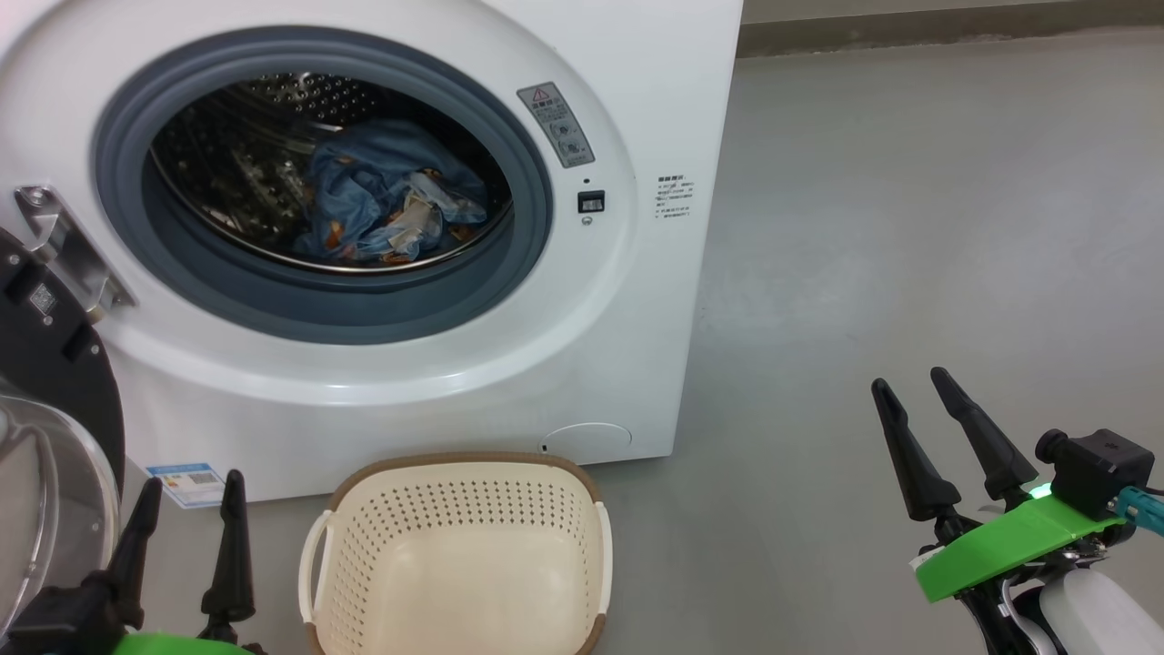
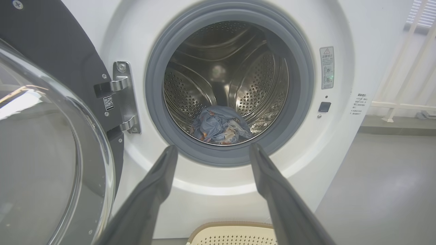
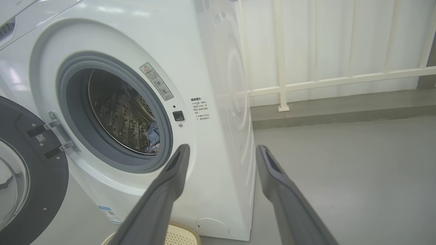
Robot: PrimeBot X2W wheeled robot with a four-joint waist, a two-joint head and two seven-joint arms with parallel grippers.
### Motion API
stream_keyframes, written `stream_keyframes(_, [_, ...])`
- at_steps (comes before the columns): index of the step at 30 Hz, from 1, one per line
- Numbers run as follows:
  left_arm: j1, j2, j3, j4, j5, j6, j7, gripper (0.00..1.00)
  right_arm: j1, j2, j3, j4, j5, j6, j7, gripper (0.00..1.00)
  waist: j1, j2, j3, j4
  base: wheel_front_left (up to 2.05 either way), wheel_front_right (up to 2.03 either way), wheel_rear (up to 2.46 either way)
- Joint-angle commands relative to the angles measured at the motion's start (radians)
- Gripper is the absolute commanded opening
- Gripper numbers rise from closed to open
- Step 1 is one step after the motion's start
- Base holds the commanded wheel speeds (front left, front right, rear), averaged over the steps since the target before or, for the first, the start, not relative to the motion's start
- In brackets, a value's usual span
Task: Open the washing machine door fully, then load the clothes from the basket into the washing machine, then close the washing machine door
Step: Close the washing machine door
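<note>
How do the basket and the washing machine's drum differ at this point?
The basket is empty; the drum holds the clothes. The basket is cream plastic with a brown rim; the drum is shiny steel behind a grey gasket. The basket opens upward on the floor; the drum opens forward. Both are perforated.

drum point(image 2: 259, 88): perforated shiny steel | basket point(image 1: 546, 509): matt plastic | clothes point(image 1: 382, 196): cloth
</note>
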Motion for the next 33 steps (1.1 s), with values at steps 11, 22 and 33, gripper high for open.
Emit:
stream_keyframes(11, [-0.023, 0.028, 0.027, -0.036, -0.008, 0.005, -0.014, 1.00, -0.013, -0.013, 0.016, -0.020, 0.002, 0.005, -0.008, 1.00, 0.0000, 0.0000, -0.002, -0.004, -1.41, 1.32, 0.09])
stream_keyframes(22, [-0.025, 0.032, 0.020, -0.032, -0.012, 0.007, -0.015, 1.00, -0.013, -0.012, 0.013, -0.021, 0.002, 0.005, -0.008, 1.00, 0.0000, 0.0000, 0.000, -0.005, -1.15, 1.15, 0.00])
stream_keyframes(33, [-0.020, 0.034, 0.012, -0.030, -0.017, 0.009, -0.016, 1.00, -0.010, -0.017, 0.019, -0.020, 0.005, 0.005, -0.008, 1.00, 0.0000, 0.0000, -0.007, -0.005, -0.05, 0.05, 0.00])
